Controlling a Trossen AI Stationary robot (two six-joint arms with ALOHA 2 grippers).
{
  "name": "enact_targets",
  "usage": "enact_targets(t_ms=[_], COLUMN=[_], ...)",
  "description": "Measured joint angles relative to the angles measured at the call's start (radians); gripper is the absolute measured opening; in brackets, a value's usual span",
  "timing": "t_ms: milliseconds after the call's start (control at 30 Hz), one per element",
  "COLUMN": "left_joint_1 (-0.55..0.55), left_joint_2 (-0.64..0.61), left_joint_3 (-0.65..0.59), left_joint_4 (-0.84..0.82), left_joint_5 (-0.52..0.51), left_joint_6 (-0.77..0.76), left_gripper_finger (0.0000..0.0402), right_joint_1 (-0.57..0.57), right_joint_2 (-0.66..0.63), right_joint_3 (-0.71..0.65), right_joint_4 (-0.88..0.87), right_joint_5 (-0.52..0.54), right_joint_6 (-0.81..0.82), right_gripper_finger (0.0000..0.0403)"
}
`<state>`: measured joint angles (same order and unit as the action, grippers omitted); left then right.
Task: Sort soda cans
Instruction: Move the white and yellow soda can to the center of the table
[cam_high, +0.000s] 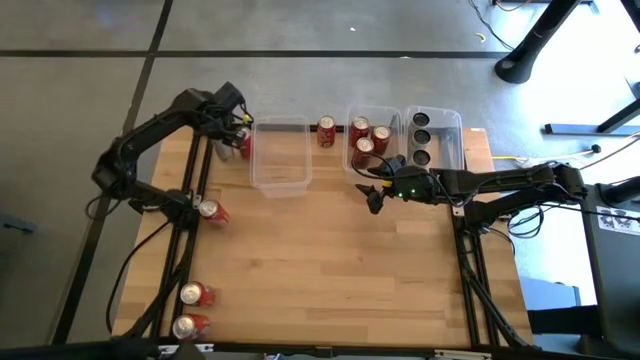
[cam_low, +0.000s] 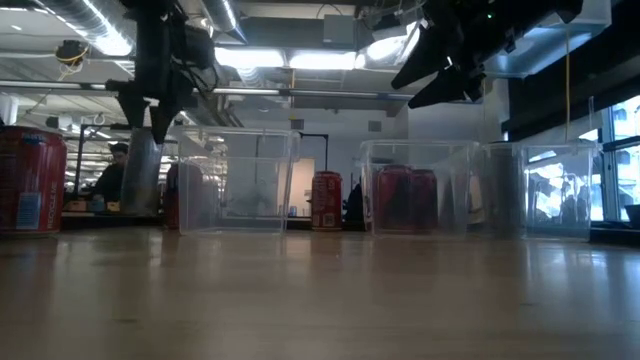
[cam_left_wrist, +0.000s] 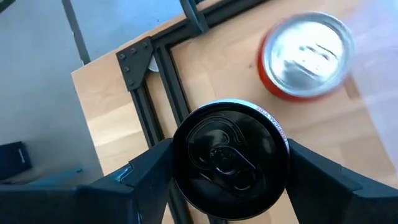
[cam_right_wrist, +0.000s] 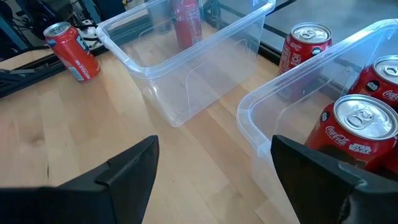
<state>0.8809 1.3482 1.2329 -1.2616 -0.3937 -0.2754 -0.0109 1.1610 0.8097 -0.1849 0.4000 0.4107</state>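
Note:
My left gripper (cam_high: 236, 128) is at the table's far left and is shut on a black soda can (cam_left_wrist: 227, 158), which hangs below it in the low view (cam_low: 142, 175). A red can (cam_left_wrist: 308, 56) stands on its base beside it. An empty clear bin (cam_high: 280, 155) stands to the right. Farther right are a lone red can (cam_high: 326, 132), a bin with red cans (cam_high: 372, 140) and a bin with black cans (cam_high: 432, 135). My right gripper (cam_high: 375, 195) hovers open in front of the red-can bin, with nothing between its fingers (cam_right_wrist: 211, 180). My left gripper pinches the black can's upper side wall (cam_left_wrist: 179, 155) between its two fingers (cam_left_wrist: 140, 171), one on each side just under the rim. The fingers come steeply from above. The can hangs upright, top toward the wrist, and in the low view its bottom looks just clear of the table.
Three more red cans are along the table's left edge (cam_high: 210, 210), (cam_high: 195, 294), (cam_high: 188, 326). Dark frame rails (cam_left_wrist: 168, 68) run along the left side. Bare wood (cam_high: 340, 270) fills the table's middle and near part.

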Motion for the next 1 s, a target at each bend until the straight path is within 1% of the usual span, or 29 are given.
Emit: enact_targets(t_ms=[167, 300, 367, 433, 500, 567, 700, 833, 1000], left_joint_1=[-0.042, -0.098, -0.139, -0.186, -0.238, -0.299, -0.431, -0.569, -0.737], left_joint_2=[-0.037, -0.068, -0.086, -0.101, -0.105, -0.105, -0.107, -0.107, -0.107], left_joint_3=[0.037, 0.091, 0.114, 0.136, 0.159, 0.185, 0.211, 0.212, 0.212], left_joint_4=[-0.100, -0.162, -0.184, -0.195, -0.211, -0.243, -0.287, -0.293, -0.290], left_joint_5=[-0.002, -0.009, 0.001, 0.034, 0.057, 0.057, 0.083, 0.167, 0.222], left_joint_6=[-0.001, 0.000, 0.016, 0.016, 0.004, -0.019, -0.064, -0.114, -0.203], left_gripper_finger=[0.0249, 0.0249, 0.0249, 0.0249, 0.0249, 0.0249, 0.0249, 0.0249, 0.0249], right_joint_1=[0.000, 0.000, 0.000, 0.000, 0.010, 0.026, 0.078, 0.157, 0.280], right_joint_2=[0.000, 0.000, 0.000, 0.000, 0.000, 0.000, -0.007, -0.019, -0.021], right_joint_3=[0.000, 0.000, 0.000, 0.000, 0.000, 0.000, 0.000, 0.000, 0.001], right_joint_4=[0.000, 0.000, -0.002, -0.005, -0.005, -0.005, -0.005, -0.004, -0.010], right_joint_5=[0.000, 0.000, 0.000, 0.000, -0.002, 0.000, 0.001, 0.019, 0.020], right_joint_6=[0.000, 0.000, 0.000, 0.000, -0.005, -0.022, -0.039, -0.050, -0.032], right_gripper_finger=[0.0308, 0.0308, 0.0308, 0.0308, 0.0308, 0.0308, 0.0308, 0.0308, 0.0308])
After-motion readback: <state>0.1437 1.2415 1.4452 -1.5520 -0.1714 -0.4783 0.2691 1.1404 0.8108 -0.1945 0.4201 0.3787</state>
